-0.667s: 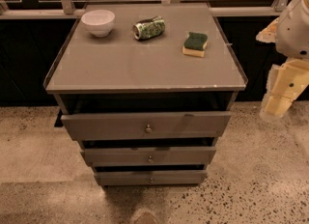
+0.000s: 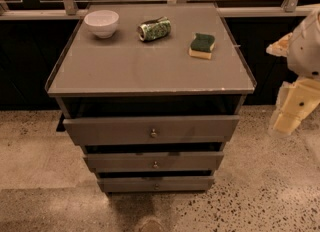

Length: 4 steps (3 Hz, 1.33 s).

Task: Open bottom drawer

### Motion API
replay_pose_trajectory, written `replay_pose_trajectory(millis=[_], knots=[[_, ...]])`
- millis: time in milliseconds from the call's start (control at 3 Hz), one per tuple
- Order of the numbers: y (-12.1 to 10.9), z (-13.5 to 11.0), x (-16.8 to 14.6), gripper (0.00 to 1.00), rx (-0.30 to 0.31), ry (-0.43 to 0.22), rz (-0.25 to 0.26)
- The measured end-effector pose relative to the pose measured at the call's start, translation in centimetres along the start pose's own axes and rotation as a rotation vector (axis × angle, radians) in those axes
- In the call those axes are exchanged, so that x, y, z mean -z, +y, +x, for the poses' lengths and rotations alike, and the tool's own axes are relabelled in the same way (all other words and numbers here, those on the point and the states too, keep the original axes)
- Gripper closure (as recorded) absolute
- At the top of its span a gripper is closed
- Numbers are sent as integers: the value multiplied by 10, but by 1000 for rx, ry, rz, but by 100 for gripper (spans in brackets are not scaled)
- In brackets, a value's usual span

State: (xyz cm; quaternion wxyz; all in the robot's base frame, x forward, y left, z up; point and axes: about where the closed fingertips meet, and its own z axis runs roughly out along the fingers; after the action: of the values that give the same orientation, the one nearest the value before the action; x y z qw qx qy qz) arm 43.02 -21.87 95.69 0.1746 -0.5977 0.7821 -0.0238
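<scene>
The grey cabinet point(image 2: 150, 68) has three drawers, each with a small round metal knob. The bottom drawer point(image 2: 125, 184) is the lowest and shallowest, and its knob point(image 2: 156, 186) sits at the middle of its front. It stands out a little, as do the two drawers above it. My cream-coloured gripper point(image 2: 285, 123) hangs to the right of the cabinet, higher than the cabinet top and well apart from the bottom drawer. It touches nothing.
On the cabinet top are a white bowl point(image 2: 101, 22), a crushed green can point(image 2: 154, 29) and a green-and-yellow sponge point(image 2: 202, 45). Speckled floor point(image 2: 40, 176) surrounds the cabinet. A dark wall with a rail point(image 2: 260, 12) runs behind.
My arm and gripper have dropped slightly at the right of the cabinet. The drawers and the objects on top have not moved.
</scene>
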Motion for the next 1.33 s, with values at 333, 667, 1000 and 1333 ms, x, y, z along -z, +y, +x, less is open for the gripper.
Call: replay_pose_trajectory(millis=[333,667,1000,1333], knots=[[34,15,-48,0,-42,-116,-38],[78,20,-121,0,-129,-272,-113],[94,24,-148,0,-177,-297,-119],[94,24,-148,0,-174,-295,-117]])
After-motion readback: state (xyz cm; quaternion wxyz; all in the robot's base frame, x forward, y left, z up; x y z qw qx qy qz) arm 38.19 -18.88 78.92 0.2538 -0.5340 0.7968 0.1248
